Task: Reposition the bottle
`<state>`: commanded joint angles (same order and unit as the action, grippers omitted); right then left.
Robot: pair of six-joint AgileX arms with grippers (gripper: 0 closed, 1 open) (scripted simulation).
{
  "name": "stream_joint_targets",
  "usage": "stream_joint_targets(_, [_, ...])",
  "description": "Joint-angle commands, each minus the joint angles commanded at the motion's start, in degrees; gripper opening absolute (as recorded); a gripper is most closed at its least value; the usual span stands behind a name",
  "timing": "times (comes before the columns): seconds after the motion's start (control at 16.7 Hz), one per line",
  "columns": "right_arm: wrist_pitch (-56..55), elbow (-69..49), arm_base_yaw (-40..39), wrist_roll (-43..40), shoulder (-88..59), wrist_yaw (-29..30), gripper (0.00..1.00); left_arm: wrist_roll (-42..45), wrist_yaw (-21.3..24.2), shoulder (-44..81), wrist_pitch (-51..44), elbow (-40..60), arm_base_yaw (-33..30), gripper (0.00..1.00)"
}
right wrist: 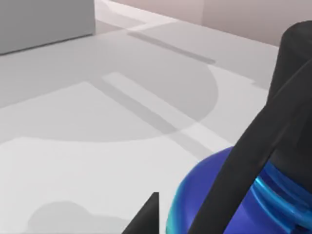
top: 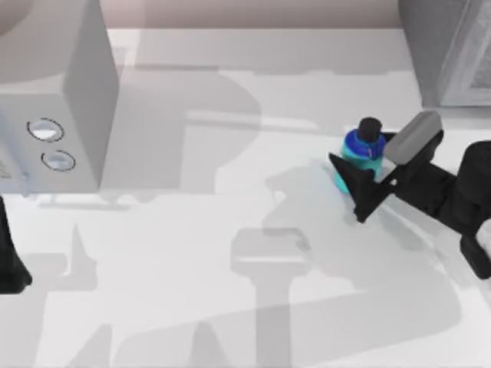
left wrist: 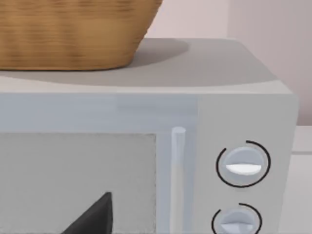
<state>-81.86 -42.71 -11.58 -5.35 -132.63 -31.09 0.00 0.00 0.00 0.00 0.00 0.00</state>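
Right gripper (top: 360, 180) reached in from the table's three o'clock side, its dark fingers (top: 349, 175) closed around the bottle (top: 360, 153), which stood upright between them at about two o'clock of the table's (top: 230, 307) centre. Largest was the grey microwave (top: 69, 92) at ten o'clock, with two round dials (left wrist: 243, 165) and a wicker basket (left wrist: 73, 34) on top. Left gripper (left wrist: 92, 219) sat parked at nine o'clock facing the microwave door; whether it was open I could not tell. Smallest was the bottle's black cap (top: 369, 127).
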Motion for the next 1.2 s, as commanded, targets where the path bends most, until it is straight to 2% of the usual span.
stream_joint_targets(0.24, [12.77, -3.31, 12.37, -8.46, 0.79, -11.95, 0.0, 0.0, 0.0, 0.0, 0.0, 0.0, 0.0, 1.0])
stream_joint_targets(0.6, [43.41, -8.98, 38.8, -25.53, 5.03, -35.63, 0.0, 0.0, 0.0, 0.0, 0.0, 0.0, 0.0, 1.0])
stream_joint_targets(0.78, [54.37, -11.44, 49.12, -33.2, 8.17, -45.23, 0.0, 0.0, 0.0, 0.0, 0.0, 0.0, 0.0, 1.0])
stream_joint_targets(0.96, [59.92, -12.97, 54.45, -37.95, 10.64, -50.53, 0.0, 0.0, 0.0, 0.0, 0.0, 0.0, 0.0, 1.0])
stream_joint_targets(1.2, [60.64, -13.19, 55.14, -38.62, 11.04, -51.22, 0.0, 0.0, 0.0, 0.0, 0.0, 0.0, 0.0, 1.0])
